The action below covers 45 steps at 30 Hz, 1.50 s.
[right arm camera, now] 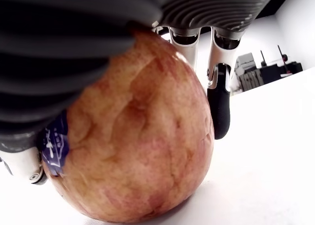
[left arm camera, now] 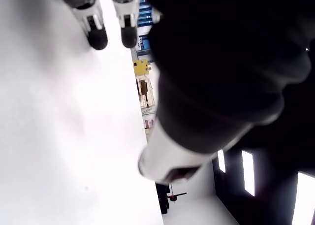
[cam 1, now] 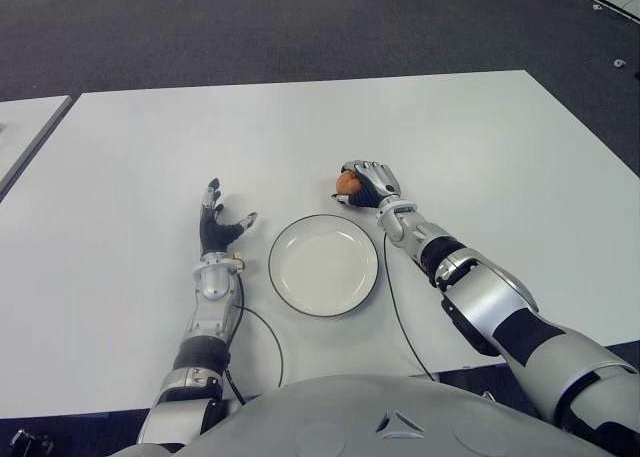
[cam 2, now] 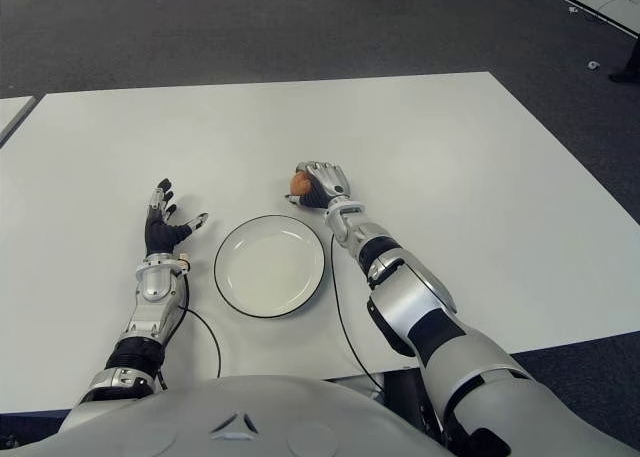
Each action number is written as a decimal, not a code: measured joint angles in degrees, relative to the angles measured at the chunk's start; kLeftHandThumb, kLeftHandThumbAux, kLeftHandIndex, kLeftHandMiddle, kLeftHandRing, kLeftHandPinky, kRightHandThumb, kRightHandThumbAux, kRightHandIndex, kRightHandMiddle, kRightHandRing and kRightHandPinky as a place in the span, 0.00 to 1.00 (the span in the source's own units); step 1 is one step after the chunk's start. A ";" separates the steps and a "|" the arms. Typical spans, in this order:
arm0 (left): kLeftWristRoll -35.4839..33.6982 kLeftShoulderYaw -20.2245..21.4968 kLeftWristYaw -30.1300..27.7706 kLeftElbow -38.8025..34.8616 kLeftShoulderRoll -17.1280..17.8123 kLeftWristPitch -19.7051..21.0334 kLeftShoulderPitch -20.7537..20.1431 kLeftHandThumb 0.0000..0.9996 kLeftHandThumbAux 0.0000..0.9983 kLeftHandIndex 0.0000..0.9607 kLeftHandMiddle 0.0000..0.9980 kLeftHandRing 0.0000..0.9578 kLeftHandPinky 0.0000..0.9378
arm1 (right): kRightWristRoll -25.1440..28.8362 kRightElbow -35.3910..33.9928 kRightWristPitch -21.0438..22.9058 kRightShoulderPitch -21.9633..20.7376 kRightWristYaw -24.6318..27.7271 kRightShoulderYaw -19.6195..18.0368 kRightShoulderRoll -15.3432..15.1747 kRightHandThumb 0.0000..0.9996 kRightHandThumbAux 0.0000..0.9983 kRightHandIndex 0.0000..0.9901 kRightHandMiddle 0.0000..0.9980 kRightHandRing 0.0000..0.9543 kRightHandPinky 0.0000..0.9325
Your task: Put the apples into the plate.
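Just beyond the far right rim of the plate, the right hand (cam 1: 368,183) is curled over an apple (cam 1: 346,184), its fingers (right arm camera: 220,107) wrapped down around the fruit. In the right wrist view the apple (right arm camera: 133,141) fills most of the picture: red-yellow mottled skin, a small dark blue sticker (right arm camera: 53,142) on one side, palm pressed on its top. Its underside meets the white desk (cam 1: 480,147), so the fruit is gripped but sits on the surface. The right forearm runs back from the hand toward the robot's body, passing beside the plate's right edge; a thin black cable (cam 1: 397,317) lies on the desk under it.

The plate (cam 1: 323,265) is white with a dark rim, nothing in it, lying flat on the desk between the two arms, near the front edge.

The left hand (cam 1: 218,227) shows left of the plate, well apart from the apple, fingers spread and straight, thumb pointing toward the plate, holding nothing. It does not touch the desk.

Only one apple is visible. Dark carpet floor (cam 1: 300,27) lies beyond the desk.
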 measured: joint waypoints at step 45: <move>-0.31 0.13 0.00 0.67 0.28 0.18 -0.88 0.13 0.54 0.00 0.00 0.00 0.02 | 4.88 -40.55 -17.60 9.42 -13.97 -14.04 -4.14 0.86 0.68 0.40 0.54 0.90 0.93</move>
